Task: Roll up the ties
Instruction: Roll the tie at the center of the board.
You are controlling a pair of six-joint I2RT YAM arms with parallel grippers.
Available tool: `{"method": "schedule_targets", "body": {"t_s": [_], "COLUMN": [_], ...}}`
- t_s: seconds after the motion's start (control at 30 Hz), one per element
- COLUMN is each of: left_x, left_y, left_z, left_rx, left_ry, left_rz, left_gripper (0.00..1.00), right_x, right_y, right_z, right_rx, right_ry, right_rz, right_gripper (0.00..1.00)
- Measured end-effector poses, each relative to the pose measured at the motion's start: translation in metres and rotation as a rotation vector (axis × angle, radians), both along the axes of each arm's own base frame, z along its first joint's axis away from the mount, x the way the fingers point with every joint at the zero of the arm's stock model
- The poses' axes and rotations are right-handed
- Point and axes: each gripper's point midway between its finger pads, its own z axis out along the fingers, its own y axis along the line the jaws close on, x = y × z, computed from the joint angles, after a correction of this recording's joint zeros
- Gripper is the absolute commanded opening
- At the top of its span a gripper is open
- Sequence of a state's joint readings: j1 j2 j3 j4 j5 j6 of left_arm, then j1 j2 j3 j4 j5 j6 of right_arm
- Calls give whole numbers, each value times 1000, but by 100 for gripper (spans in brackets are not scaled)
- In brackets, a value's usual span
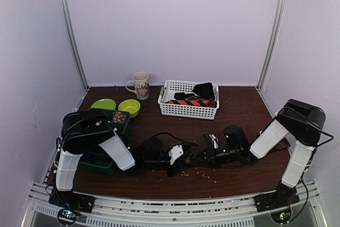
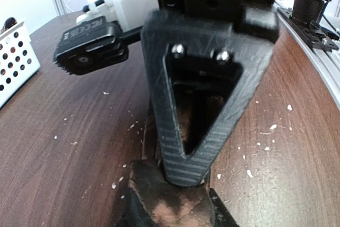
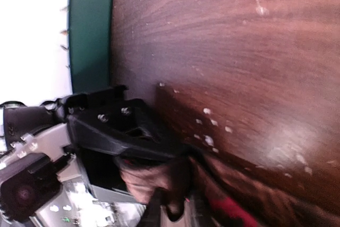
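Both arms reach low over the near-middle of the counter, working one dark brown tie that lies flat on the wood with its end bunched up. The left pincer points down into that bunch. Brown fabric shows inside the finger's triangular frame and around its tip, so it looks clamped on the tie, probably to pin the coil's core so the roll can't spring open. In the right wrist view the same bunch sits right under the left pincer, and a bit of red shows in the fabric at the bottom edge. The right pincer is down at the bunch, with its fingertips on the cloth. I can't tell whether its jaws are apart or together. My guess is it's placed to feed or steady the loose length. The roll looks only partly formed and not yet a tight coil. Loose, unrolled ties lie in the white basket at the back, including an orange-and-navy striped tie and a black tie. White crumbs are scattered around the work spot. A dark green bin stands on the left side, close to the tie. The main risk is the slick fabric unwinding if the clamp lets go before the coil is snug.
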State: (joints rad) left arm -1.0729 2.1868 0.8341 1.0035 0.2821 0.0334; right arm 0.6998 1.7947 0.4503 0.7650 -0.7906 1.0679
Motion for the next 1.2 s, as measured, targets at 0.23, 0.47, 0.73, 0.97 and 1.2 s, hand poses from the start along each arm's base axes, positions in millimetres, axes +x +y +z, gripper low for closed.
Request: {"method": "schedule_targets", "body": {"t_s": [0.23,0.47,0.73,0.97,1.2], "left_x": [-7,-11,-10,-11,-11], "left_y": [11,18,18,17,17], "left_z": [0,-2,-3,-3,-3], "left_rx": [120,225,256,265,266], "left_ry": [0,28,46,51,52], "left_rz": [-27,-44,-48,-51,-52], "left_gripper": [27,27,27,27,27], "right_x": [3,7,1,0,-10], "right_y": [-4,27,37,30,20], "right_z": [25,50,24,19,19], "right_rx": [-59,-50,-118,-182,-235], "right_ry": [-78,-146,-93,-104,-99], "right_rz": [-10,44,75,66,68], "right_gripper": [43,39,34,33,35]}}
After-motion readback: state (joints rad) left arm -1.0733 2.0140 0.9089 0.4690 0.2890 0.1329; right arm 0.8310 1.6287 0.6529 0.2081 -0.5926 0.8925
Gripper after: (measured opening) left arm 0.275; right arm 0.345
